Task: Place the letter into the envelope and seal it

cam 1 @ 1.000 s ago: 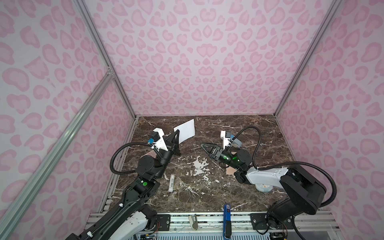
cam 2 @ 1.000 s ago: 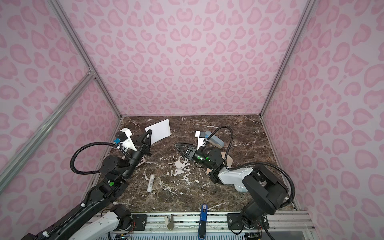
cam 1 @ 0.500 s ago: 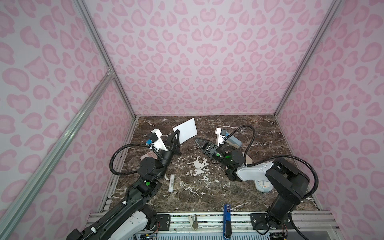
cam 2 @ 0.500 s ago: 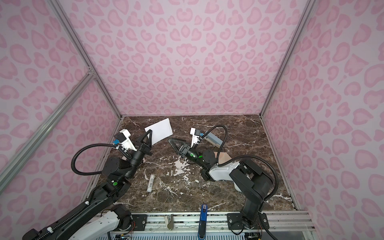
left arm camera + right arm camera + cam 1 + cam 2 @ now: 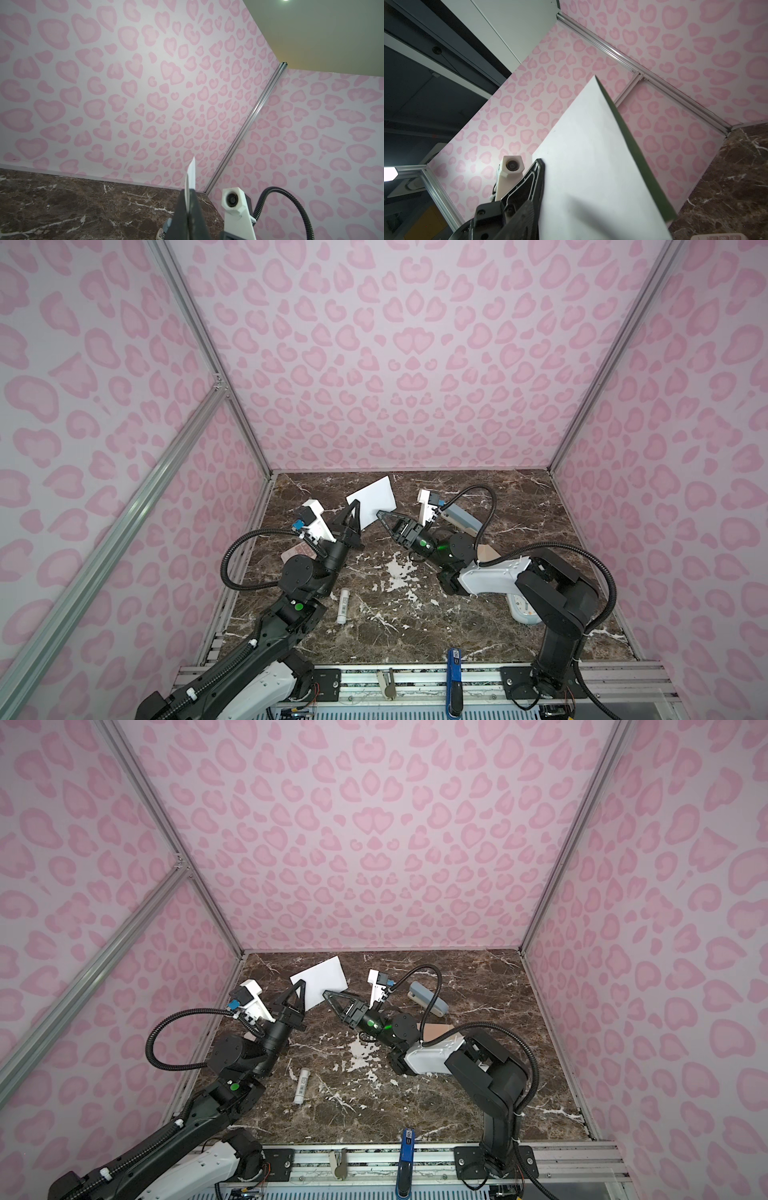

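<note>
Left wrist view: left hand (image 5: 188,192) clamped on the letter (image 5: 191,174), which juts edge-on beyond its tips.

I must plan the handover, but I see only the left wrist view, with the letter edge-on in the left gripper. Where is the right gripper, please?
Observer: The right gripper reaches the letter at the edge facing the right arm; contact I cannot tell.
Operator: And where is the envelope?
Observer: The envelope lies flat on the table, partly hidden by that arm.
Operator: Which face does the right wrist view show?
Observer: A plain white face, filling much of that view.
</note>
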Robot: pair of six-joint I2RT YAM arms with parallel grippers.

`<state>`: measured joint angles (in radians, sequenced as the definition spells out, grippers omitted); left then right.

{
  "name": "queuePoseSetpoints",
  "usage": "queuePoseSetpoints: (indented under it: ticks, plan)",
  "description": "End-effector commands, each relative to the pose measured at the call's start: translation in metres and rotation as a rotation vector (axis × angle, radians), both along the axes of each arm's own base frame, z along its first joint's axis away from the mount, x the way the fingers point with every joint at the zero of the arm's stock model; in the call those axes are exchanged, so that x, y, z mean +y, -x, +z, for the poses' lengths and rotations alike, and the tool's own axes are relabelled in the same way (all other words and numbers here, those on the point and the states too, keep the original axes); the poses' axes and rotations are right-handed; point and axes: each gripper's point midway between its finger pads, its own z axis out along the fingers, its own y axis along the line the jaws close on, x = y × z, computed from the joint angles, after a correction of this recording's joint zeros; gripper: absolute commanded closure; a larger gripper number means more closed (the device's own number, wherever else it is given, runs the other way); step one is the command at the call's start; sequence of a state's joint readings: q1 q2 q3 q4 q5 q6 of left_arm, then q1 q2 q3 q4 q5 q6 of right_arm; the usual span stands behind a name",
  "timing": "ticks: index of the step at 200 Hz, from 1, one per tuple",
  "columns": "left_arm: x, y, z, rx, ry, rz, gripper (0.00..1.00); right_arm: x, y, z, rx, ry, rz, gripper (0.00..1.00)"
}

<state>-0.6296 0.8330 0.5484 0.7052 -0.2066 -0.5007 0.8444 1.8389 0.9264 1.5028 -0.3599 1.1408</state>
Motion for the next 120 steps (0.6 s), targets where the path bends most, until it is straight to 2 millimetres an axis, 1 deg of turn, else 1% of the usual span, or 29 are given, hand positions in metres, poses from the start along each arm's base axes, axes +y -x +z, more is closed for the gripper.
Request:
queuePoseSetpoints:
  ticks: [1,15,58,68,83,90,96,101,113,120]
  plan:
    - [0.002,0.004,0.012,-0.034,0.050,-0.010,0.96,-0.002,0.003,0.012,-0.034,-0.046,0.005,0.38]
    - [0.002,0.004,0.010,-0.028,0.050,-0.011,0.96,-0.001,0.002,0.014,-0.034,-0.054,0.010,0.44]
    - [0.004,0.004,0.005,-0.012,0.047,-0.002,0.96,-0.004,0.003,0.020,-0.039,-0.065,0.011,0.69]
    - [0.006,0.005,0.005,-0.010,0.047,0.006,0.95,-0.005,0.005,0.021,-0.043,-0.063,0.008,0.72]
    - [0.008,0.004,0.004,-0.007,0.046,0.017,0.95,-0.007,0.006,0.020,-0.045,-0.059,0.003,0.75]
    - [0.008,0.005,0.004,-0.006,0.045,0.020,0.95,-0.008,0.006,0.019,-0.043,-0.058,0.002,0.75]
    - [0.009,0.005,0.004,-0.007,0.046,0.022,0.95,-0.008,0.005,0.018,-0.038,-0.057,0.002,0.71]
    - [0.009,0.005,0.004,-0.008,0.047,0.023,0.95,-0.008,0.005,0.017,-0.034,-0.056,0.002,0.65]
    - [0.010,0.005,0.005,-0.011,0.054,0.023,0.96,-0.008,0.004,0.013,-0.022,-0.053,0.000,0.46]
    - [0.010,0.005,0.006,-0.013,0.058,0.023,0.96,-0.009,0.003,0.009,-0.012,-0.048,-0.004,0.39]
